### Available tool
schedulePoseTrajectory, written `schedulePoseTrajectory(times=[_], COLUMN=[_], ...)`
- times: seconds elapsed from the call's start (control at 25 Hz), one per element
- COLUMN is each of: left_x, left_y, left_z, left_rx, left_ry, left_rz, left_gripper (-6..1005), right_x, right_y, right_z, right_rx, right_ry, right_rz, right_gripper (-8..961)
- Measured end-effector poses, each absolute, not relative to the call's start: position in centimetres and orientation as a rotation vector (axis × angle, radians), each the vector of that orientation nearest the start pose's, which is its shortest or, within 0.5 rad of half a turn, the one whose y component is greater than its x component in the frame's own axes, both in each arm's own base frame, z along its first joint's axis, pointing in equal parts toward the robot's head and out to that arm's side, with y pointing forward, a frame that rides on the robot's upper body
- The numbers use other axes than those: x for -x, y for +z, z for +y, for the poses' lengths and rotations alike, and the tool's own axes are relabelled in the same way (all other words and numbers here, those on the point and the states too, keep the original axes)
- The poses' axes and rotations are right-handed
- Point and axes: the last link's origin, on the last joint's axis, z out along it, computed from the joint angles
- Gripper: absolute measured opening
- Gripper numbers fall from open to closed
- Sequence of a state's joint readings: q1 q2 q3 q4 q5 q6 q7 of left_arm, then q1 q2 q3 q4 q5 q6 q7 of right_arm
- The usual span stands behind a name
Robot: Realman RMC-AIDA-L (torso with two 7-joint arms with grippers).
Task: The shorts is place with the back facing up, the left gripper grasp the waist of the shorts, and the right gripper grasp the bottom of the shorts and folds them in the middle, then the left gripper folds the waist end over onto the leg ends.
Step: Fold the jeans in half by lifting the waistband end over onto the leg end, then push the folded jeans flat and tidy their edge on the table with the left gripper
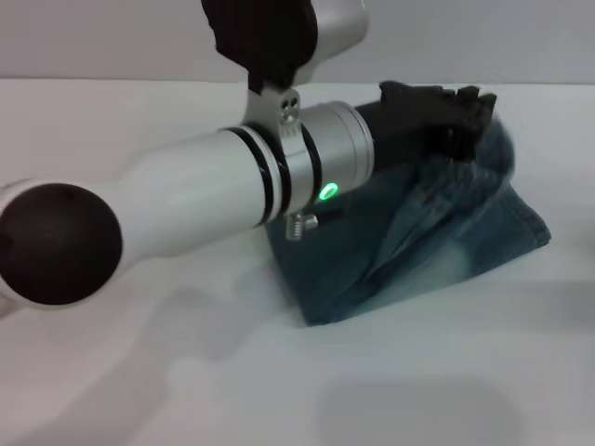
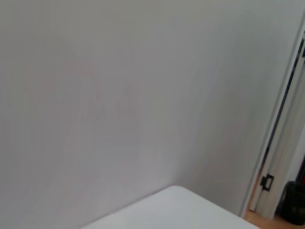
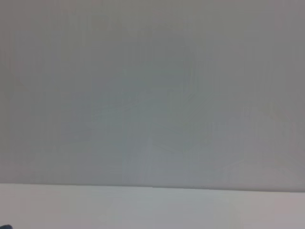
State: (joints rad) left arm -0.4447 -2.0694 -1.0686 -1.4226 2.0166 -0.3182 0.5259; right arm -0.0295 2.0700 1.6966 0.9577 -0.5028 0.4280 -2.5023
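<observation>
I reach my left gripper [image 1: 446, 116] across the table [image 1: 279, 372], its fingers pinched on a lifted edge of the shorts [image 1: 446, 242], probably the waist, so the fabric can travel over onto the leg ends. The denim lies folded at centre-right. Only the head view shows this; both wrist views give wall and table edge. My right gripper is nowhere visible.

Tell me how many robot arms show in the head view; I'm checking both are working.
1. The left arm reaches across the table, its tool over the shorts. The right arm is out of view.
</observation>
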Motion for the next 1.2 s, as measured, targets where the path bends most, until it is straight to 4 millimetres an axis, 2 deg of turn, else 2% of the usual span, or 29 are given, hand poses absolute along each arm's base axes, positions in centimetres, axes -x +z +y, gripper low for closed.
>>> schedulePoseTrajectory(times=[0.08, 0.48, 0.6, 0.72, 0.92, 1.08, 1.16, 1.2], left_x=[5.4, 5.0, 6.4, 8.9, 13.5, 15.4, 15.7, 15.7], left_y=[-9.5, -10.3, -10.3, -10.5, -10.2, -11.0, -11.6, -11.8], left_z=[33.3, 32.7, 32.6, 32.7, 32.5, 31.5, 31.0, 30.8], left_rx=[2.462, 2.457, 2.436, 2.393, 2.261, 2.201, 2.193, 2.194], left_ry=[-0.743, -0.759, -0.731, -0.685, -0.637, -0.62, -0.618, -0.617], left_rz=[-0.68, -0.63, -0.65, -0.717, -0.817, -0.789, -0.763, -0.757], left_gripper=[55, 421, 538, 663, 655, 648, 645, 518], right_x=[-37.3, -37.3, -37.4, -37.5, -37.6, -37.6, -37.8, -37.9], right_y=[5.3, 5.0, 5.1, 5.2, 4.8, 4.7, 4.7, 4.7], right_z=[30.0, 30.0, 29.7, 29.3, 28.3, 27.6, 27.2, 27.1], right_rx=[1.594, 1.612, 1.612, 1.611, 1.621, 1.629, 1.627, 1.626], right_ry=[0.367, 0.355, 0.362, 0.376, 0.411, 0.458, 0.474, 0.476], right_rz=[0.758, 0.754, 0.75, 0.744, 0.737, 0.722, 0.72, 0.721], right_gripper=[-2, -2, -2, -2, -2, -2, -2, -2])
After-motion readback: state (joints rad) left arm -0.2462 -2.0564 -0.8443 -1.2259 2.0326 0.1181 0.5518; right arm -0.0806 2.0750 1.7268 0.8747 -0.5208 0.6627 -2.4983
